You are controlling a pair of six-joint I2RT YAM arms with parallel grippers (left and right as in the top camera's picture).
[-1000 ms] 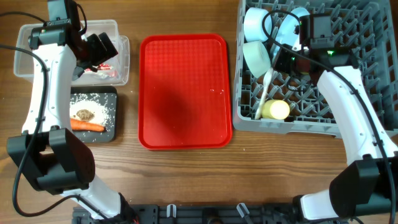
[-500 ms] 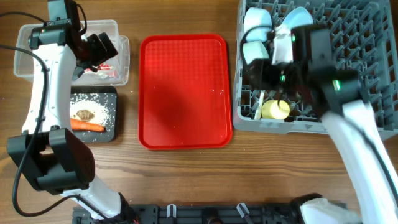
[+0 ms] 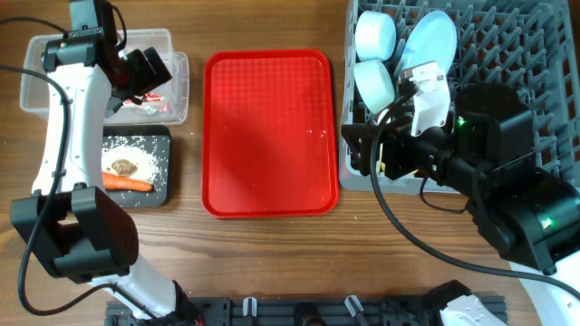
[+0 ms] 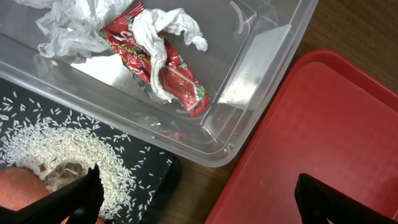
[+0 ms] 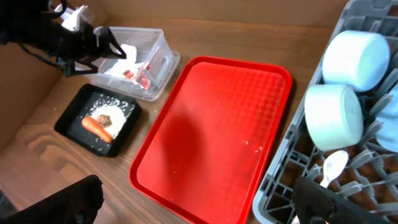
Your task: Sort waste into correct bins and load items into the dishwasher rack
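Judging by how things lie, the sorting looks finished and what remains is to back both arms away cleanly. The wrapper [image 4: 168,62] lies inside the clear tub [image 3: 36,54]. The carrot [image 3: 127,183], the rice [image 3: 140,152] and the brown lump [image 3: 121,167] sit in the black tray [image 3: 165,197]. Two bowls [image 3: 374,83] and the plate [image 3: 430,36] stand in the rack [image 3: 544,54]. The red tray [image 3: 272,136] on the counter [image 3: 272,263] looks bare.

The left gripper [image 4: 198,177] hangs over the tub's corner, spread wide with nothing between its fingers. We would raise it straight up so that it cannot brush the tub wall or drag the paper out. The right gripper [image 5: 199,186] is also spread and empty, near the rack's front left corner. We would keep it apart and draw it up and back, well off the pegs and the spoon [image 5: 333,168].

From overhead, the right arm covers the rack's front rows, so the spoon and the cup cannot be made out there. The right wrist view shows the spoon lying just below the bowls, but no cup. Only the left wrist view shows the wrapper's red print and the single grains. The overhead view places both arms at once.
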